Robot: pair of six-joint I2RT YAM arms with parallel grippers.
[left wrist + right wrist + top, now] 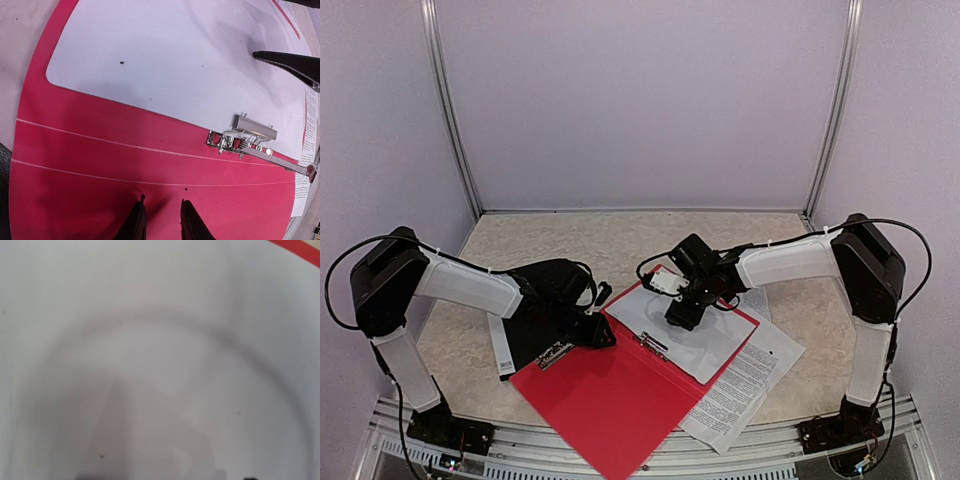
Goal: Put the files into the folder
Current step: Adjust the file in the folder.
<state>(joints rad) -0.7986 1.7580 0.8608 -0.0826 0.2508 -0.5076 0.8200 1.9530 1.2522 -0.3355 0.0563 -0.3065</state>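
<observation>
Red flat folder (pixel 590 400), lying open on the beige speckled surface (pixel 570 240), its spine running diagonally and its silver metal clip (pixel 653 345) fixed just right of the spine. One nearly blank white sheet (pixel 705 335) lay on the folder's right-hand leaf, its near edge tucked against the clip. Further printed sheets (pixel 740 385), white paper dense with black text, lay partly under that leaf and spread out past its right edge onto the surface, outside the folder.

The left gripper (pixel 603 335) was at the far edge of the folder's left-hand leaf. In the left wrist view its two dark fingers (pixel 136 222) stood narrowly apart above the red cover (pixel 100 165), and nothing could be seen clamped between them. Whether the tips touched the cover could not be told.

The right gripper (pixel 682 318) pointed down at the middle of the white sheet. The right wrist view was filled by blurred white paper (pixel 160 340), with a strip of red folder in its upper right corner. Only the dark tips of the fingers showed at the lower edge, well apart: jaws parted, holding nothing. One of its fingers (pixel 290 65) appeared over the sheet in the left wrist view.
</observation>
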